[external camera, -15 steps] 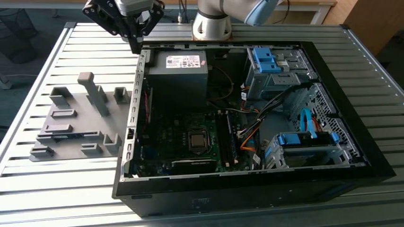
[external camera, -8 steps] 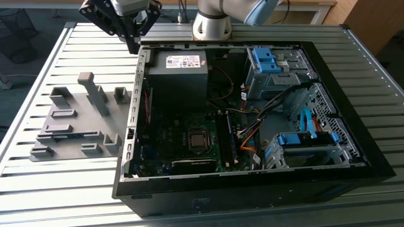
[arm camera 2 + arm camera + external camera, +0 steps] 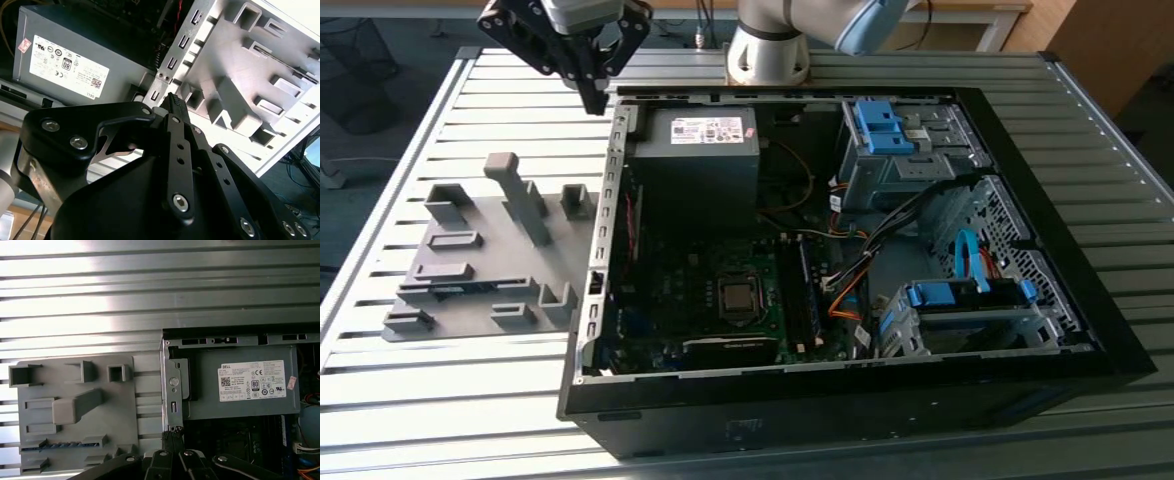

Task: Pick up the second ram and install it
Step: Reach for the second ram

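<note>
The second ram (image 3: 65, 445) is a thin blue strip lying on edge in a slot of the grey holder plate (image 3: 120, 405), near that plate's front in the exterior view (image 3: 454, 289). My gripper (image 3: 595, 98) hangs above the table at the case's far corner on the exterior view's left, between the holder plate (image 3: 500, 255) and the case wall. It is well apart from the ram. Its black fingertips (image 3: 173, 101) meet with nothing between them, and they point at the case's metal edge in the first wrist view (image 3: 173, 434).
The open black computer case (image 3: 1067, 330) lies on the slatted metal table (image 3: 440, 400). Inside are the grey power supply (image 3: 700, 150), the green motherboard (image 3: 707, 300), loose cables and two light-blue drive brackets (image 3: 881, 125) (image 3: 967, 295). The arm's base (image 3: 767, 45) stands behind the case.
</note>
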{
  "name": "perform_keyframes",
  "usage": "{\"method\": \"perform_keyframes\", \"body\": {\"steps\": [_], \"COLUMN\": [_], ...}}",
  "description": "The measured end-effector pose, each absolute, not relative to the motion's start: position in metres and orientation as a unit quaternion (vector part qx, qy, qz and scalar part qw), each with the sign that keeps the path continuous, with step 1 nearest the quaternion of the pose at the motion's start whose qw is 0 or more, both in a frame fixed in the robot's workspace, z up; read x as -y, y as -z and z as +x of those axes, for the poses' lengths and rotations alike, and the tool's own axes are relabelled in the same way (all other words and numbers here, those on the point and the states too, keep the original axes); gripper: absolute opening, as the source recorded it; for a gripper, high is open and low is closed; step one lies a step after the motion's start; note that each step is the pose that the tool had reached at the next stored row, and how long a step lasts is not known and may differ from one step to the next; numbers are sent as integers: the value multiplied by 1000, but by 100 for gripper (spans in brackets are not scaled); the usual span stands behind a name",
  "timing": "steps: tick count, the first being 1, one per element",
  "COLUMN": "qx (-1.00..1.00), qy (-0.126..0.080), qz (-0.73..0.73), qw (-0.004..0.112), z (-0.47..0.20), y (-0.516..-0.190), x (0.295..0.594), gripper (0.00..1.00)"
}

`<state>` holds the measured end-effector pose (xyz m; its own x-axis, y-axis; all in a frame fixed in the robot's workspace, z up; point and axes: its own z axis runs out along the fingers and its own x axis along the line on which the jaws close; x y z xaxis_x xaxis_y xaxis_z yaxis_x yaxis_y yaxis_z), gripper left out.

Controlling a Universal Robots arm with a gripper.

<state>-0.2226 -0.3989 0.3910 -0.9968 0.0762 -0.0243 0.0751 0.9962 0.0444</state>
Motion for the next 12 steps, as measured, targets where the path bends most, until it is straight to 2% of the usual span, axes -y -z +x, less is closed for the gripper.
{"method": "perform_keyframes", "body": {"steps": [12], "qx": [-999], "qy": [-22], "qz": [38], "qw": [13], "z": [-233], "y": [-391], "x": [399], "gripper": [11]}}
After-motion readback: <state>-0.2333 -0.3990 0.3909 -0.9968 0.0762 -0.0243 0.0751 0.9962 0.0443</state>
